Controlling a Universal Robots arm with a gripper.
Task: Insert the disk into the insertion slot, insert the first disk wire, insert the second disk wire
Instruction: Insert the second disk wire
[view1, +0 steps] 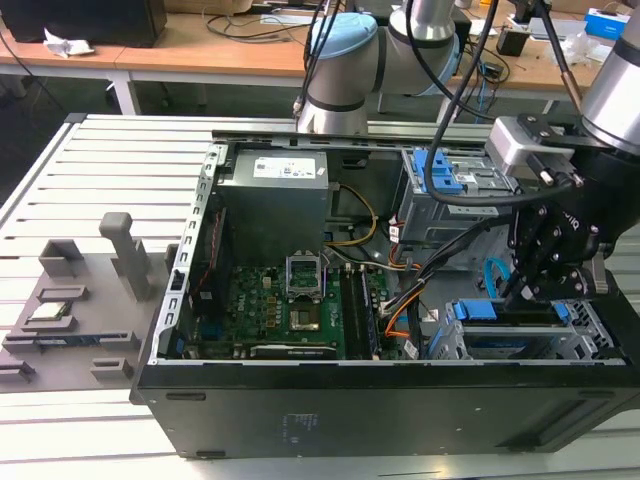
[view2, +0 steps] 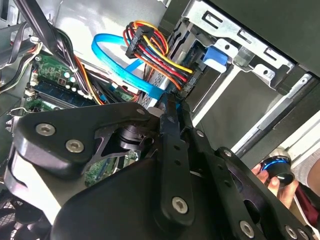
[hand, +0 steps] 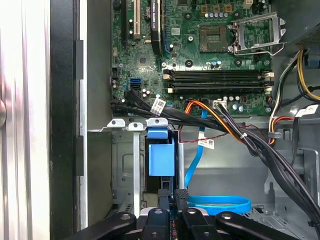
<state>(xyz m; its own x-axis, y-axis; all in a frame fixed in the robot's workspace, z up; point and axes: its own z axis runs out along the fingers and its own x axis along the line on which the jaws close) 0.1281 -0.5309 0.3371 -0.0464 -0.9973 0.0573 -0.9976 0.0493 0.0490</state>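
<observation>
Blue-framed disk (view1: 510, 325) just below claw (view1: 530, 292)

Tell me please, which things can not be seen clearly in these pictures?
- The disk: in the exterior view the hand covers part of it, so how deep it sits in the insertion slot is unclear.
- What the hand grips: in both wrist views its own black links hide the contact.
- Blue cable: its ends are hidden in the first wrist view.
</observation>
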